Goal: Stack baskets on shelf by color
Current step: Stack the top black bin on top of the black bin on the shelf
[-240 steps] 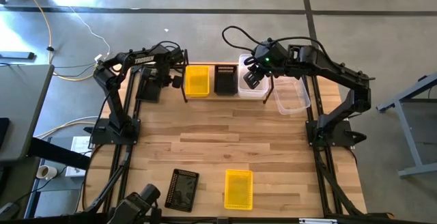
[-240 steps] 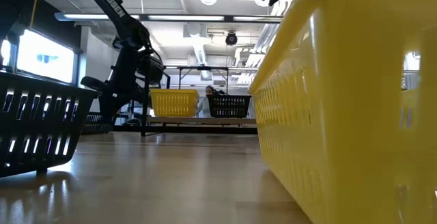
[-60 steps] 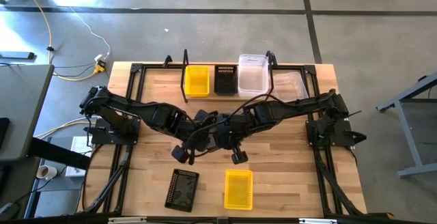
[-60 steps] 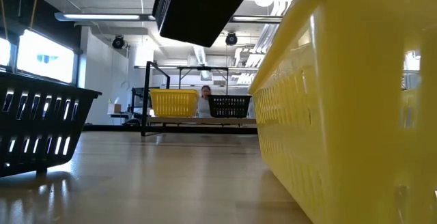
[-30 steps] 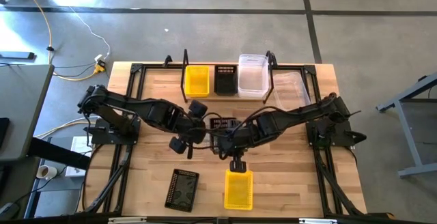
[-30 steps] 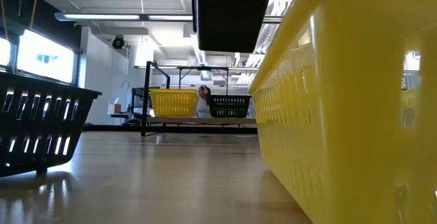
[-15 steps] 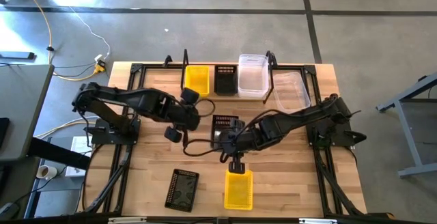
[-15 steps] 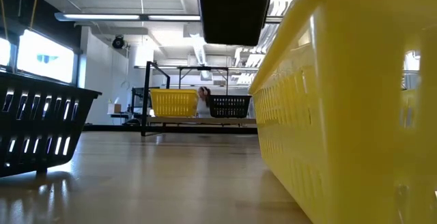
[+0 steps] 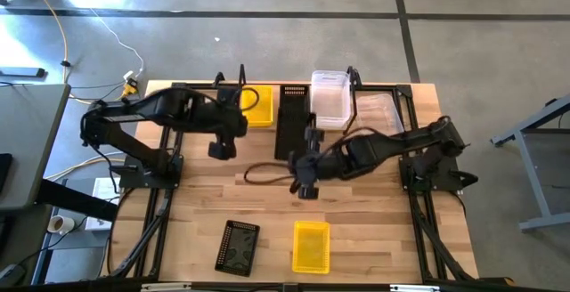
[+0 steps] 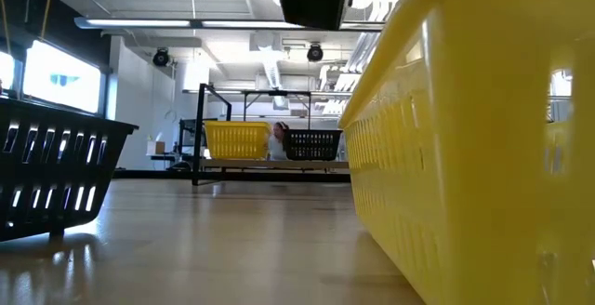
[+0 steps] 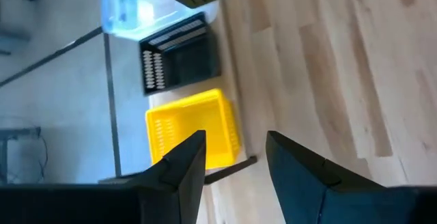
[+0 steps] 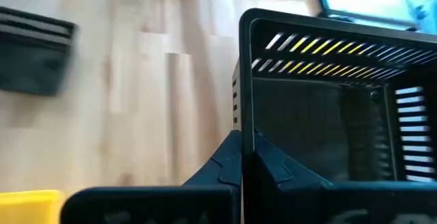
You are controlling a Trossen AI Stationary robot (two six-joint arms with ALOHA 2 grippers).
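Observation:
My right gripper [image 9: 304,156] is shut on a black perforated basket [image 9: 292,132] and holds it in the air just before the shelf [image 9: 356,85]. On the shelf stand a yellow basket [image 9: 260,105], a black one [image 11: 181,63] and a clear one [image 9: 329,96]. My left gripper [image 11: 235,162] is open with nothing between its fingers, above the table near the shelf's left end. A black basket [image 9: 238,246] and a yellow basket [image 9: 310,246] rest on their bottoms near the table's front edge. My right gripper pinches the rim of one wall [image 12: 240,121] of the black basket between its two shut fingers [image 12: 254,161], with the wall edge-on between them. The fingers slant down from the table's right side. The basket is lifted clear and tipped, its open side toward the wrist.
Another clear basket [image 9: 378,118] lies on the table right of the shelf's end post. In the low view the near yellow basket [image 10: 465,138] fills the right and the near black one [image 10: 51,165] the left. Bare wood lies between the shelf and the front baskets.
My right gripper has carried the black basket up and toward the table's far edge, close to the shelf, and the basket has tipped further. My left gripper has drawn away from it, toward the far left and up.

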